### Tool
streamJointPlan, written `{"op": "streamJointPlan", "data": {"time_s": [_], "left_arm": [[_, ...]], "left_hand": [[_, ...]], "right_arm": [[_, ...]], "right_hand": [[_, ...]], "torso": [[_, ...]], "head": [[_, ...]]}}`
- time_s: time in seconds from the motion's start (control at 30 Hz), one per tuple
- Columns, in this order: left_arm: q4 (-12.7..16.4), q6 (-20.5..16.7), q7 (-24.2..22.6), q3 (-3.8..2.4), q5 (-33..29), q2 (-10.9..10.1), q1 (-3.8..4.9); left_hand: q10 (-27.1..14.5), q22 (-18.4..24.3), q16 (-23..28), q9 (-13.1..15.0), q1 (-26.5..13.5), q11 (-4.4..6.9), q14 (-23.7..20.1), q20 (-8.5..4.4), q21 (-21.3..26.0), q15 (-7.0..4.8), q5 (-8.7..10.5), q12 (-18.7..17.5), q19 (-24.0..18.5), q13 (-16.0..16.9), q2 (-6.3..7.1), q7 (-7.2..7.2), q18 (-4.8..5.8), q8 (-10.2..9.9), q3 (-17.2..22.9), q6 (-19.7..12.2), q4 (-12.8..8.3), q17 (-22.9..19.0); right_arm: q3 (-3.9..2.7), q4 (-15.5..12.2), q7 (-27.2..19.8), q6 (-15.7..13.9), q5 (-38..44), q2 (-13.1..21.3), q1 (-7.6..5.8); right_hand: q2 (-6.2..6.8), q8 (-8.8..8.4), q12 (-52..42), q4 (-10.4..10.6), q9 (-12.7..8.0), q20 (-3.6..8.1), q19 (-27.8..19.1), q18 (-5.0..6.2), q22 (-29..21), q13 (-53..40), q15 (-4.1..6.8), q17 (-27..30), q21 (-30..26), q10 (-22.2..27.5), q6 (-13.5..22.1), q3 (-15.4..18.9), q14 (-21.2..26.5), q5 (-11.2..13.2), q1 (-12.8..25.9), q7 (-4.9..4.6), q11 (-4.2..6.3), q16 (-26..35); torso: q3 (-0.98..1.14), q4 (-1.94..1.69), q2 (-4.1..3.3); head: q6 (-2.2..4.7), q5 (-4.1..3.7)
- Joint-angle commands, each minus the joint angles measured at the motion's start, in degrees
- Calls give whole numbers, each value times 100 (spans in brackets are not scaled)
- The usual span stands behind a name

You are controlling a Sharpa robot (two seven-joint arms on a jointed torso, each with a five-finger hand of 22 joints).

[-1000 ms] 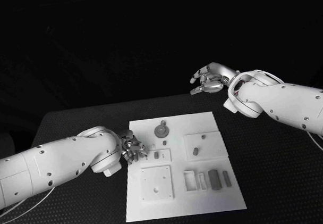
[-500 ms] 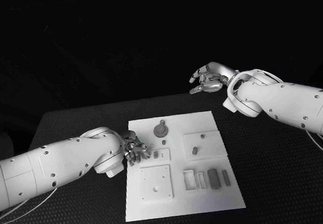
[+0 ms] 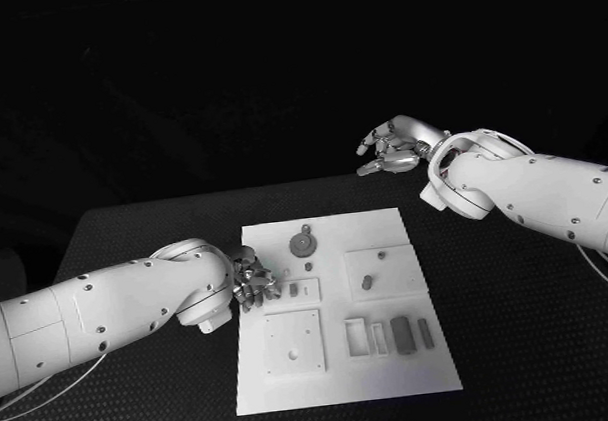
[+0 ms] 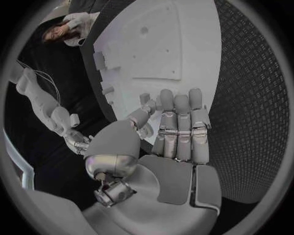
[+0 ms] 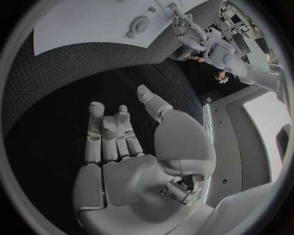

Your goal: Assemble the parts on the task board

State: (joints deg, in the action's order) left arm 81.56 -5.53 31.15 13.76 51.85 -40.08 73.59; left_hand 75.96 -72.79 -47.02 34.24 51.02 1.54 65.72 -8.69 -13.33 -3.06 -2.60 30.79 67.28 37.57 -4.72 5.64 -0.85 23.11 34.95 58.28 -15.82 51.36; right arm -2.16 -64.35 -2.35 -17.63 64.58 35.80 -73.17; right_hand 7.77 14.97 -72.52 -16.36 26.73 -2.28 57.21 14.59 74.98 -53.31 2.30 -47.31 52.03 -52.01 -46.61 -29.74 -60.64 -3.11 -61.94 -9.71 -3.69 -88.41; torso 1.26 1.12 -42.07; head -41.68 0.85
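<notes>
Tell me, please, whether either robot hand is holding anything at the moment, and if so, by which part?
A small part is held between the left hand's thumb and fingers. The left robot hand hovers with fingers curled at the task board's left edge; the right robot hand is raised beyond the board, fingers apart.

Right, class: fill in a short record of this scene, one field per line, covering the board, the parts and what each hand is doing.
surface: black table
task board: white plate, mid-table
parts: small grey pieces on the board, among them a round one near the far edge
left hand: at the board's left edge, fingers curled, holding a small part
right hand: raised beyond the table's far edge, holding nothing
</notes>
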Motion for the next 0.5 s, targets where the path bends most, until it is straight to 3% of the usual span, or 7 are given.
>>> {"op": "streamJointPlan", "data": {"time_s": [0.03, 0.5], "left_arm": [[-16, -62, 22, -1, 189, 5, -1], [-30, 4, 33, -1, 267, 20, -5]], "left_hand": [[0, -10, -31, 3, 25, 57, 42, 5, -24, 0, -22, 24, 45, 8, 12, -165, -91, 30, 0, 199, -24, -6], [11, -25, -49, -2, 26, 62, 51, 1, -27, -3, -22, 36, 57, 10, 15, -171, -94, 19, 6, 221, -31, -11]], "right_arm": [[-2, -15, -40, 66, 4, 2, 3], [-2, -20, -43, 82, 4, 2, 7]], "right_hand": [[-56, -3, -10, -1, -8, -4, -2, 41, 83, 6, 11, 9, -24, 13, 14, 45, 45, 23, 3, -44, -4, 30], [-55, -3, -11, -1, -9, -4, -2, 41, 83, 8, 11, 10, -26, 14, 15, 46, 46, 23, 3, -44, -4, 30]], "torso": [[-4, -4, -2], [-1, 2, -1]], "head": [[6, 5], [-9, 1]]}}
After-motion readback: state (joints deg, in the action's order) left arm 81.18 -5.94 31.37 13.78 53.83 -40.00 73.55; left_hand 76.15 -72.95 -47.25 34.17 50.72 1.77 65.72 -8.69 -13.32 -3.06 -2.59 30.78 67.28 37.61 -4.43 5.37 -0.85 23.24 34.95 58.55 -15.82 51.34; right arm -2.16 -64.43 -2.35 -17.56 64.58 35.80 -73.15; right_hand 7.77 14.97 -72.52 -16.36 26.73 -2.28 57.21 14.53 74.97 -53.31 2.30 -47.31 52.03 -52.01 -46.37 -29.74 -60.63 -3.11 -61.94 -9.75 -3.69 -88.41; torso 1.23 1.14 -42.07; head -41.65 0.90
